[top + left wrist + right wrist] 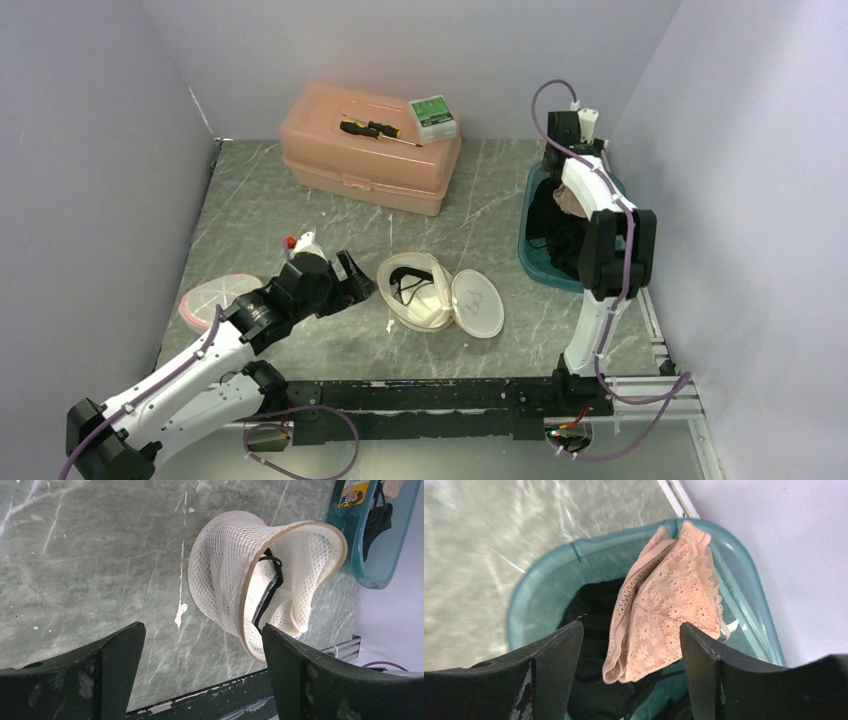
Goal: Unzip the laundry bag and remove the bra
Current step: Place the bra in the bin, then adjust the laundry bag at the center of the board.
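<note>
Right fingers [555, 672] parted over bra [666, 605], left fingers [102, 672] wide, empty

L arm [175, 378] & R arm [585, 187] had white shells w/ black joints; purple cables [628, 262] ran along both; fingers [305, 677] were dark, scuffed.

Left gripper [201, 630] and right gripper [630, 627], both with jaws wide apart

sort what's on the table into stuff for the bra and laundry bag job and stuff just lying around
For the job: laundry bag, bra, teal tub the bra lies in.
Lying about: pink toolbox, screwdriver, green box, pink mesh disc.
</note>
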Controlling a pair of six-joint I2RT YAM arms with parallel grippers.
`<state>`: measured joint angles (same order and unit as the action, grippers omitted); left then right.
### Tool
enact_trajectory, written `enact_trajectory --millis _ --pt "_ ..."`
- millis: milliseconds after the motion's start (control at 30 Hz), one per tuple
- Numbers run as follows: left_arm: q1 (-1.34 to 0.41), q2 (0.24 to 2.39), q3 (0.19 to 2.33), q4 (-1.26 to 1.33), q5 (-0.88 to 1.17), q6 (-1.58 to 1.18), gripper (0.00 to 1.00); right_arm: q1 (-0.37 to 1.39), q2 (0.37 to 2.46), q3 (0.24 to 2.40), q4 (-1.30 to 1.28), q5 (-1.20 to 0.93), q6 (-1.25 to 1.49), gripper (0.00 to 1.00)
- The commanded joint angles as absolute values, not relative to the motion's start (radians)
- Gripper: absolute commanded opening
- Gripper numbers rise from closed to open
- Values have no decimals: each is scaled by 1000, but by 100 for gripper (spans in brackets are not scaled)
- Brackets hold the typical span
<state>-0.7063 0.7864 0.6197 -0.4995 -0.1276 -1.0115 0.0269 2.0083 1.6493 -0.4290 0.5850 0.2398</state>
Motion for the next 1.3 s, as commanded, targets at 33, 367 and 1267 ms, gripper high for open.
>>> enact_trajectory --millis 33,367,1267 --pt "-704 750 634 -526 -167 -989 93 51 1753 1616 -343 480 324 75" --pt "-704 785 716 -486 -206 -847 94 436 1145 1274 -126 259 392 73" --pt "-701 1186 775 -295 31 -788 67 958 1103 747 -331 299 451 66"
